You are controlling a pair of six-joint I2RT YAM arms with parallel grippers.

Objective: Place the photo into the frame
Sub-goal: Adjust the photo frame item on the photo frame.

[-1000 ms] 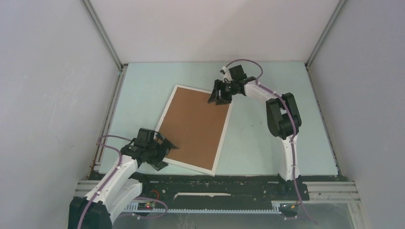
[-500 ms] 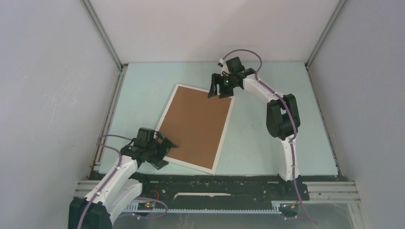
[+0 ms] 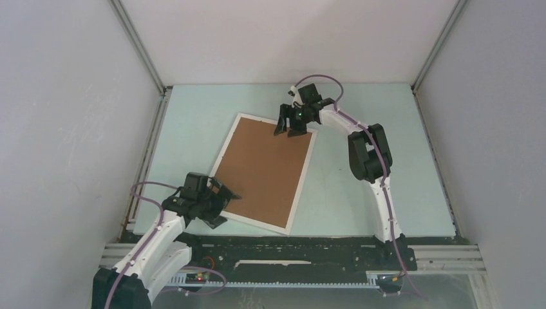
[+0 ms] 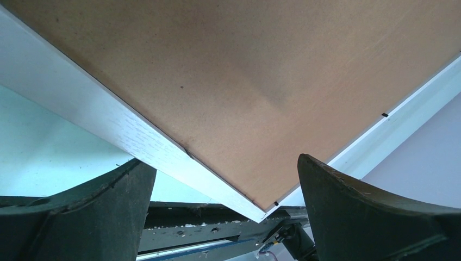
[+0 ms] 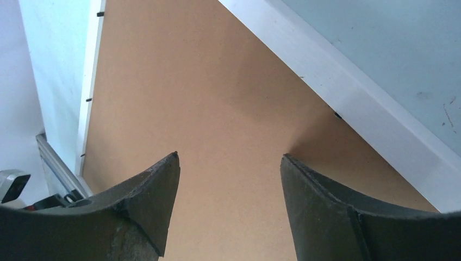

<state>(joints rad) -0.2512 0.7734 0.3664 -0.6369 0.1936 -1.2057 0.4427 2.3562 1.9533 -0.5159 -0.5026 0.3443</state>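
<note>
The frame (image 3: 301, 182) lies at an angle in the middle of the table, its thin white rim around a plain brown backing board (image 3: 264, 168). The photo is hidden. My left gripper (image 3: 224, 207) is open at the frame's near left edge. In the left wrist view the white rim (image 4: 108, 117) and the board (image 4: 261, 65) run between the wide-open left gripper (image 4: 224, 161) fingers. My right gripper (image 3: 287, 131) hangs open over the frame's far right corner. The right wrist view shows the right gripper (image 5: 229, 156) above bare board (image 5: 190, 81), nothing between its fingers, and the rim (image 5: 348, 92) to the right.
The pale green table mat (image 3: 360, 187) is bounded by white walls on three sides. A black rail (image 3: 309, 248) runs along the near edge below the frame's near corner. Aluminium posts (image 3: 138, 45) stand at the back corners.
My right gripper has opened wider and shifted a little left along the frame's far end, with its arm swinging in. The left arm and the frame have stayed put.
</note>
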